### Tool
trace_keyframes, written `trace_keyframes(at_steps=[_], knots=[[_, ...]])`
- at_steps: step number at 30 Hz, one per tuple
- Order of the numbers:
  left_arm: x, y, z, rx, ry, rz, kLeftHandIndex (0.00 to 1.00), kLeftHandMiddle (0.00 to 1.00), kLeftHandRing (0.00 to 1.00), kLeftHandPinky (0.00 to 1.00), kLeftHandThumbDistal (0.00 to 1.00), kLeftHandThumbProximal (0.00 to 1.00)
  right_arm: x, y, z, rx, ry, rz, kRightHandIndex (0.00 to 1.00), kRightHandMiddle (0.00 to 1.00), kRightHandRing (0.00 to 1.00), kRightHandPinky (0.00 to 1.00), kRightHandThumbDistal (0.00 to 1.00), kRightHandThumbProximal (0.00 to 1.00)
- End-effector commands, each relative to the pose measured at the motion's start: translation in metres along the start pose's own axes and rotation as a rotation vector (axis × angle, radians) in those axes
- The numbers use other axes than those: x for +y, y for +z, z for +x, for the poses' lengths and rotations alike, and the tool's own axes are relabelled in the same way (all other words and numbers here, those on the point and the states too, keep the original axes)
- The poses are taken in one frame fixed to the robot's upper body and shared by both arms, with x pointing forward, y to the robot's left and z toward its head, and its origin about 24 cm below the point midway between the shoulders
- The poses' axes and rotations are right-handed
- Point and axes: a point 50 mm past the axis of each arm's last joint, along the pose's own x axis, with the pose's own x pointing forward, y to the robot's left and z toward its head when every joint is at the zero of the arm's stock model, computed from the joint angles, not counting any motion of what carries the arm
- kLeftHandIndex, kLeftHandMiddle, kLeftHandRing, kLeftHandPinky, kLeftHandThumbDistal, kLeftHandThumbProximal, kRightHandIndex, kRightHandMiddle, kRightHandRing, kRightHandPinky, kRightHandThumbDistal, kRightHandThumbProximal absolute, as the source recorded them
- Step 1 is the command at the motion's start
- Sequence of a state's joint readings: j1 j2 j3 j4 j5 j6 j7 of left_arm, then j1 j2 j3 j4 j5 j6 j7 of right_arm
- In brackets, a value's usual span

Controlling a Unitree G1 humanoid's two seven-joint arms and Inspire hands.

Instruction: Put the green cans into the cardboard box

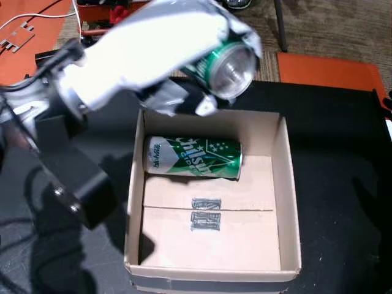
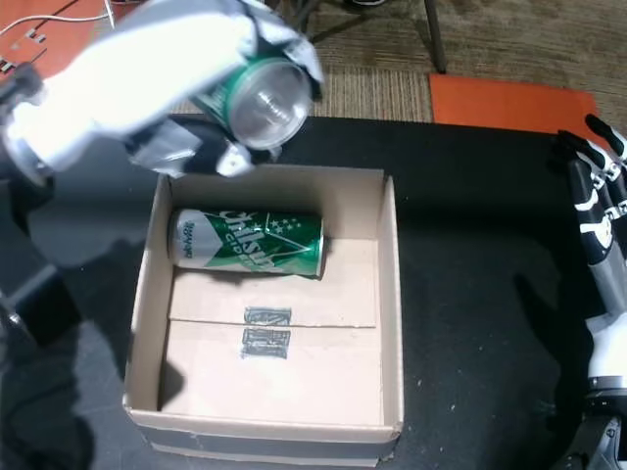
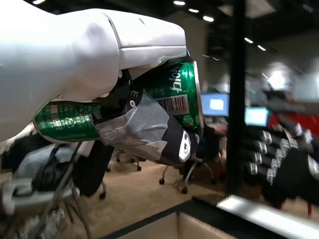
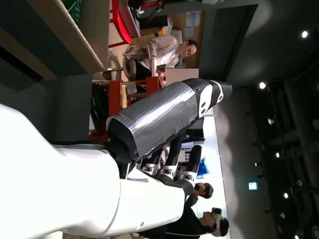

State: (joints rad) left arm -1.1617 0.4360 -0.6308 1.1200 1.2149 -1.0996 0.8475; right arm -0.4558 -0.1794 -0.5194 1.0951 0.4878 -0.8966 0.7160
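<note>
Left hand (image 1: 165, 43) clamped around green can (image 1: 223, 66), right hand (image 4: 164, 124) empty, fingers apart

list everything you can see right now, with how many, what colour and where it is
Green cans: two, green with white print; one lying on its side in the far part of the box, one held in the air above the middle of the box's far edge.
Cardboard box: one, tan, open-topped, on the black table.
Table: one, black, under the box.
Orange surface: one, orange, beyond the table's far right edge.
People: several, seated or standing in the background of the right wrist view.
Left hand: one, white and black, shut on the raised can.
Right hand: one, black and white, open, off to the right of the box, holding nothing.
</note>
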Motion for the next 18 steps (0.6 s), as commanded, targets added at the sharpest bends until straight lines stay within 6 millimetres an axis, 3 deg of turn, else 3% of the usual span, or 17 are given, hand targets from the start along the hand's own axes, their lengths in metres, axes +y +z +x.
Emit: trace_keyframes(at_steps=[1,3,7,9,13,15,18], knots=[[-0.001,0.002,0.010,-0.044,-0.009,0.030,0.28,0.29,0.29,0.32,0.39,0.00,0.002,0.000,0.001,-0.004,0.002,0.009,0.65,0.62,0.63,0.72,1.00,0.44],[-0.010,0.006,0.014,-0.074,-0.049,0.038,0.28,0.26,0.27,0.31,0.41,0.00,0.002,0.000,0.001,-0.005,0.000,0.006,0.66,0.62,0.63,0.72,1.00,0.44],[-0.027,0.013,0.015,-0.097,-0.124,0.028,0.14,0.23,0.26,0.27,0.46,0.00,0.003,0.001,0.000,-0.014,-0.006,-0.006,0.66,0.63,0.63,0.73,1.00,0.45],[-0.034,0.015,0.013,-0.086,-0.187,0.002,0.18,0.30,0.36,0.29,0.37,0.00,0.003,0.001,0.000,-0.017,-0.006,-0.003,0.66,0.63,0.63,0.73,1.00,0.45],[-0.041,0.017,0.008,-0.085,-0.238,-0.011,0.30,0.48,0.60,0.27,0.38,0.00,0.002,0.001,-0.001,-0.023,-0.003,0.004,0.65,0.62,0.63,0.72,1.00,0.45],[-0.043,0.017,0.006,-0.082,-0.252,-0.013,0.37,0.58,0.68,0.29,0.23,0.00,0.003,0.002,0.000,-0.025,-0.003,0.000,0.66,0.62,0.63,0.72,1.00,0.45],[-0.045,0.018,0.004,-0.077,-0.253,-0.033,0.45,0.70,0.76,0.30,0.17,0.00,0.002,0.002,-0.001,-0.025,-0.004,-0.004,0.66,0.62,0.63,0.73,1.00,0.46]])
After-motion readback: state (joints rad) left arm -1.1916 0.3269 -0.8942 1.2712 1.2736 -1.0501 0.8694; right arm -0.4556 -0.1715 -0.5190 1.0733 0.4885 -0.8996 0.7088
